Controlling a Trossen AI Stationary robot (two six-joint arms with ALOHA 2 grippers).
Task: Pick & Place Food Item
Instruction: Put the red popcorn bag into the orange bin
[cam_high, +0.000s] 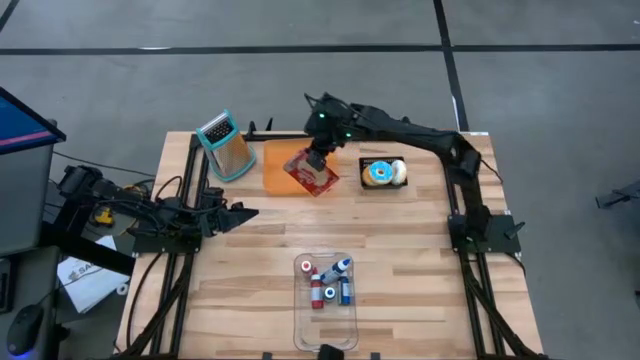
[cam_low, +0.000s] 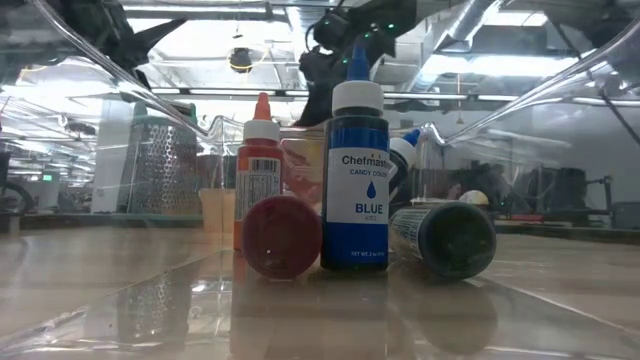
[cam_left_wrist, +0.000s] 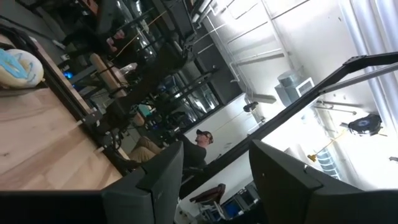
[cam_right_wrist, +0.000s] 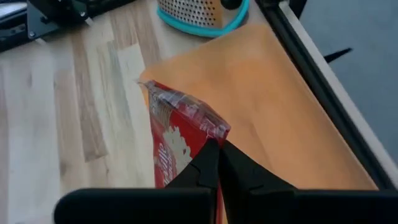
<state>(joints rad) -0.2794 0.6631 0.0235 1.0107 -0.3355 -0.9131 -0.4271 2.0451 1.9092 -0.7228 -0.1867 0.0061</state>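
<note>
A red food packet (cam_high: 312, 177) with a crimped pale seal hangs over the right end of the orange board (cam_high: 280, 165) at the table's far side. My right gripper (cam_high: 318, 158) is above it and shut on it; the right wrist view shows the packet (cam_right_wrist: 174, 149) below the shut fingers. My left gripper (cam_high: 245, 212) waits at the table's left edge, and its fingers (cam_left_wrist: 165, 180) stand open with nothing between them. My right gripper pinches the packet between its two fingers at one end of the crimped seal edge (cam_right_wrist: 214, 129). The fingers slant down from the table's right side. The packet hangs below them over the board; I cannot tell whether its lower end touches the board.
A metal grater with a teal rim (cam_high: 225, 145) stands left of the board. A blue-iced donut (cam_high: 380, 172) lies on a black tray (cam_high: 372, 158) to the board's right. A clear tray (cam_high: 300, 320) at the near edge holds several food-colouring bottles (cam_low: 357, 175).
</note>
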